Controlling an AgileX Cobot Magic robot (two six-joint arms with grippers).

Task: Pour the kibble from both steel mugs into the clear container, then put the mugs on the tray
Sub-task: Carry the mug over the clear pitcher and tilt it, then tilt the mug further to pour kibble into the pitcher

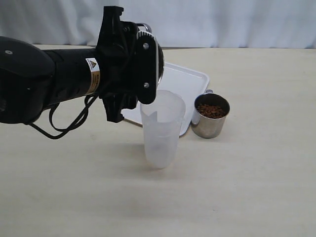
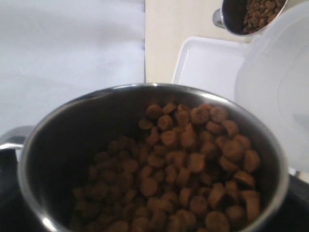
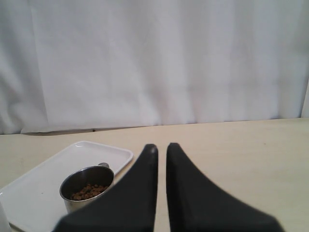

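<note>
The left gripper (image 1: 144, 64) is clamped on the held steel mug (image 2: 82, 145), raised beside and above the rim of the clear container (image 1: 162, 129). The container stands on the table (image 1: 256, 187) just in front of the white tray (image 1: 190, 81). In the exterior view the gripper body hides almost all of that mug. The left wrist view shows it well filled with kibble (image 2: 193, 164), the pellets banked toward the side nearest the container. The container looks empty, so I judge the first pour is only beginning. To do it well, the mug's lip should sit over the middle of the container's mouth before the tilt deepens, since round pellets that clip the rim would likely roll far across the table. A slow wrist roll suits loose kibble, which tends to go in one sudden slide. The container is tall and probably light while empty, so the mug should not lean on it or it may tip. The small handle shows on the side away from the container, so the pour can run over plain rim. The right gripper (image 3: 161, 147) sits high over the table, its fingers drawn almost together on nothing. It is well apart from the second steel mug (image 1: 211, 114), which stands full at the tray's edge, to the right of the container; whether the mug touches the tray I cannot tell.
</note>
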